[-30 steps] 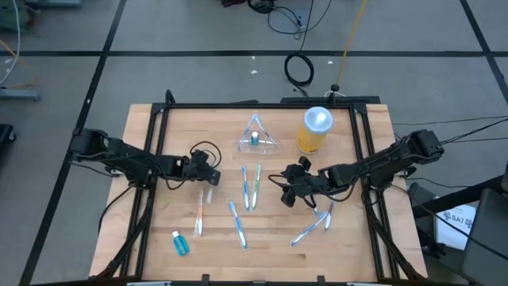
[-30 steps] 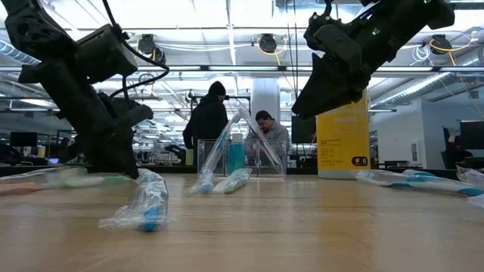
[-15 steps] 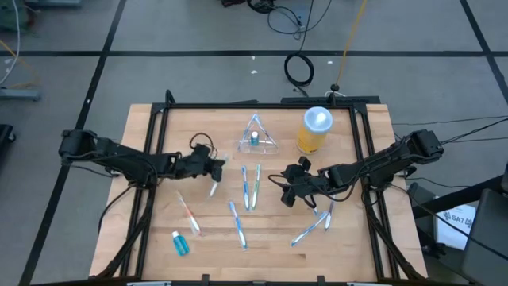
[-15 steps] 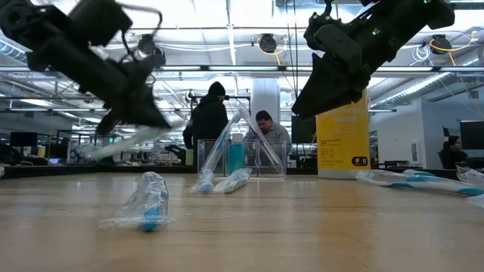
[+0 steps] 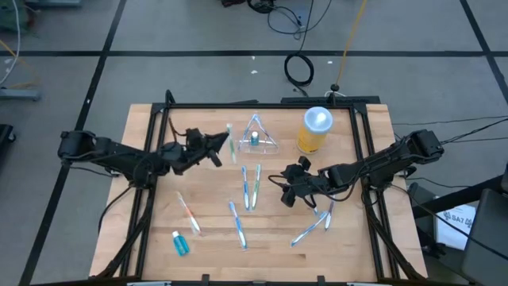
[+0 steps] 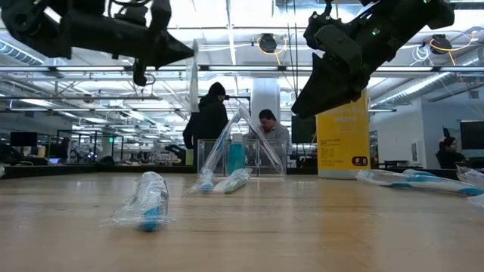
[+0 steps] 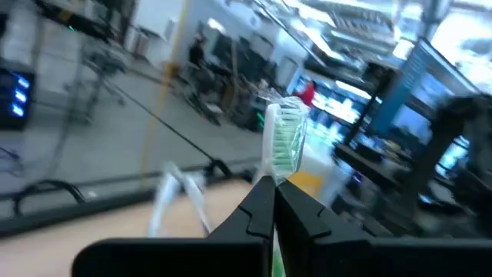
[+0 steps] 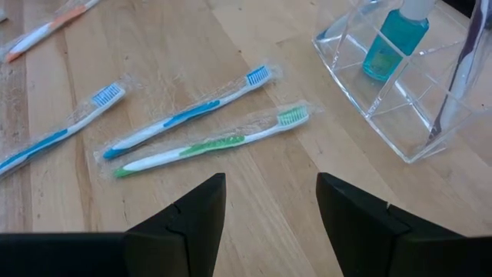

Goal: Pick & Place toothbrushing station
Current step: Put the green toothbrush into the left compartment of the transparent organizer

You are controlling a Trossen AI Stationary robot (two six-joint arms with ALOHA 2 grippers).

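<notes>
beside the clear triangular station [image 5: 255,135], left gripper [image 5: 220,143] pinches a wrapped green-bristled toothbrush [image 7: 284,142]; right gripper [image 8: 267,201] gapes.

The wrapped brush [image 7: 283,146] is hidden below its head by the fingers [image 7: 261,211] clamped on it. Beside it, the holder [image 8: 407,85] runs past the picture's edge.

My left gripper [image 5: 225,143] is just left of the station [image 5: 256,137]; jar [image 5: 315,129] sits right of it.

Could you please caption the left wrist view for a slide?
Left gripper shut on a wrapped green-bristled toothbrush.
</notes>
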